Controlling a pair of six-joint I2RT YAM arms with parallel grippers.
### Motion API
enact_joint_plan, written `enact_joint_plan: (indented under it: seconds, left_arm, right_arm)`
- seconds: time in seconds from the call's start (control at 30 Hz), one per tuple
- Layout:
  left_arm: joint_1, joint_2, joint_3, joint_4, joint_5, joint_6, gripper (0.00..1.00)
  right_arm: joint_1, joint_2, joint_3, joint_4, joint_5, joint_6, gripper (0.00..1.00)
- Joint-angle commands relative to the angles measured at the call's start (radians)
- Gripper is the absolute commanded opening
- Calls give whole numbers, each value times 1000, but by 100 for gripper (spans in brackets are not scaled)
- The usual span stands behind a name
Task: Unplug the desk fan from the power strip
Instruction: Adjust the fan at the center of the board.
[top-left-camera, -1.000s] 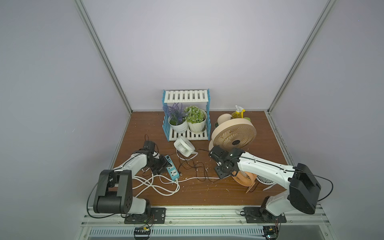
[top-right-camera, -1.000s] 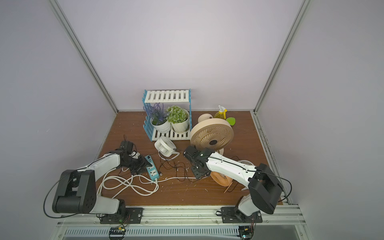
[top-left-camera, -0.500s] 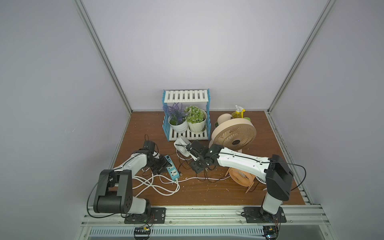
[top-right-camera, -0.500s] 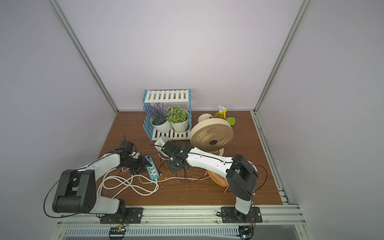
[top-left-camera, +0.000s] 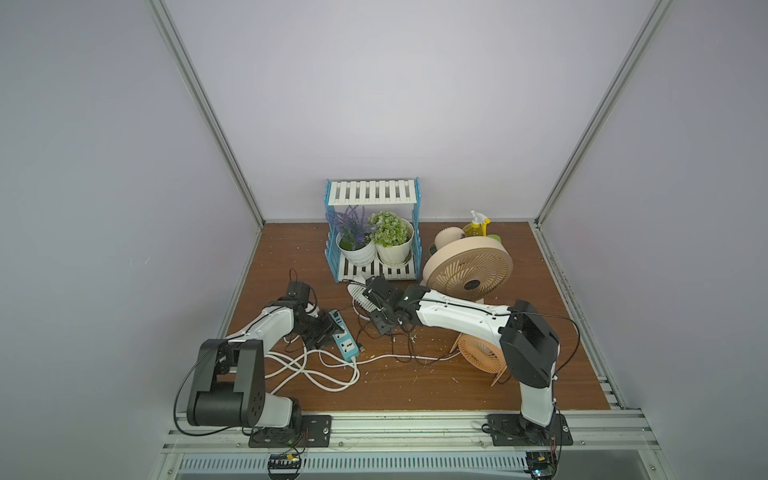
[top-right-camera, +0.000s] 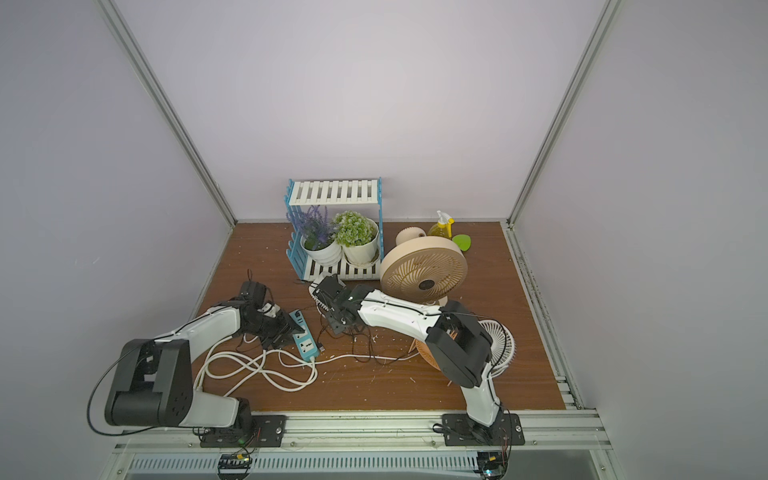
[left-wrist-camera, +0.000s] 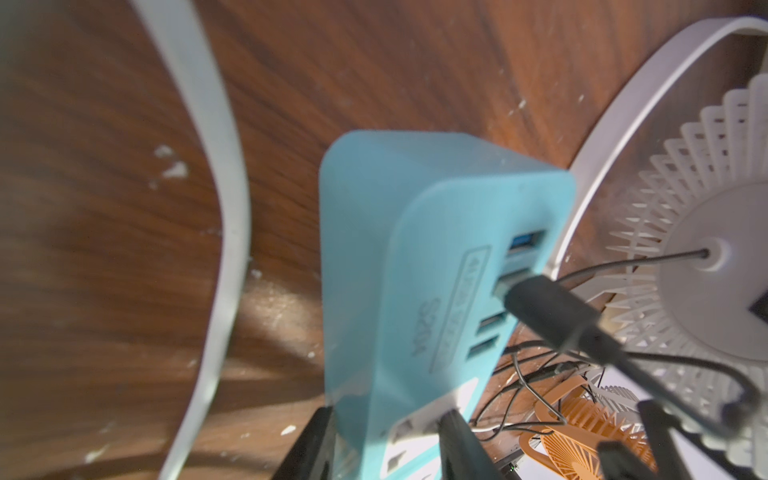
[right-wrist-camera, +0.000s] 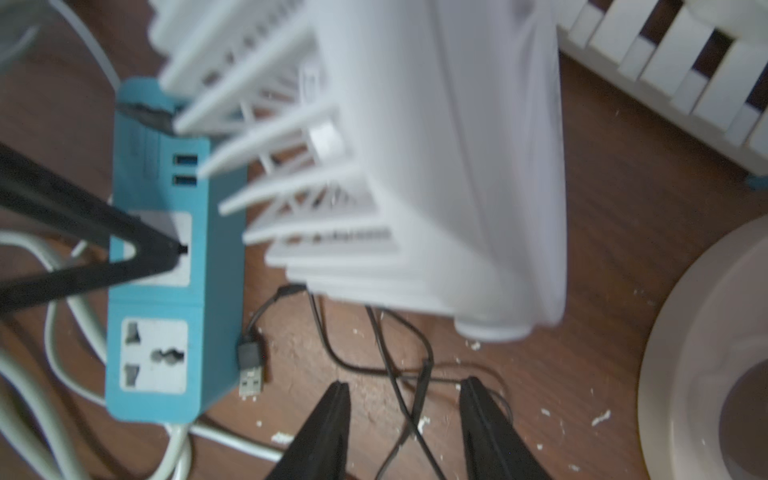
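Note:
The teal power strip (top-left-camera: 345, 337) (top-right-camera: 306, 341) lies left of centre on the wooden floor, and my left gripper (top-left-camera: 328, 328) (left-wrist-camera: 386, 415) is shut on its sides. A black USB plug (left-wrist-camera: 552, 307) sits in one of the strip's USB ports (left-wrist-camera: 521, 241). The small white desk fan (top-left-camera: 362, 297) (right-wrist-camera: 415, 166) stands just behind the strip, seen edge-on. My right gripper (top-left-camera: 374, 309) (right-wrist-camera: 406, 384) hovers open beside the fan, above thin black cables (right-wrist-camera: 415, 374), and holds nothing. A loose USB plug (right-wrist-camera: 251, 361) lies next to the strip (right-wrist-camera: 166, 291).
A blue and white shelf (top-left-camera: 374, 195) with two potted plants (top-left-camera: 390, 237) stands at the back. A large beige fan (top-left-camera: 467, 270), an orange fan (top-left-camera: 478, 361) and a spray bottle (top-left-camera: 478, 224) are on the right. The thick white cord (top-left-camera: 316, 370) coils in front of the strip.
My right arm has swung left from the middle of the floor to the white fan, and its jaws have narrowed. The fan now shows edge-on. The left gripper has kept its hold.

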Motion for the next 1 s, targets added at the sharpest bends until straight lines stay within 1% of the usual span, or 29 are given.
enact_joint_plan:
  seconds: [0.0, 0.17, 0.27, 0.37, 0.47, 0.53, 0.67, 0.77, 0.87, 0.97]
  left_arm:
    - [27, 75, -57, -6, -266, -6, 43]
    - [23, 79, -57, -6, -259, -7, 43]
    - [15, 84, -58, -1, -255, -7, 43]
    - [15, 67, -60, 2, -252, -11, 43]
    - [15, -20, -45, -28, -251, -26, 46]
    - [14, -101, 0, -90, -269, -33, 47]
    - [20, -216, 91, -208, -328, -50, 49]
    - [38, -280, 137, -245, -372, -74, 52]
    - [45, -298, 187, -272, -391, -84, 54]
    - [71, -304, 220, -300, -412, -117, 66]
  right_arm:
    - [-10, 61, 79, -6, 70, -16, 46]
    - [-23, 106, 165, -46, 74, -48, 46]
    - [-12, 56, 160, -62, 48, -81, 47]
    - [7, -31, 102, -39, 3, -117, 48]
    - [18, -97, 71, -48, -15, -132, 50]
    - [21, -114, 70, -58, -39, -123, 50]
    - [50, -82, 91, -37, -91, -96, 50]
    - [87, -10, 156, -45, -100, -95, 55]
    - [111, 55, 222, -48, -117, -88, 60]
    - [140, 143, 317, -87, -105, -103, 73]
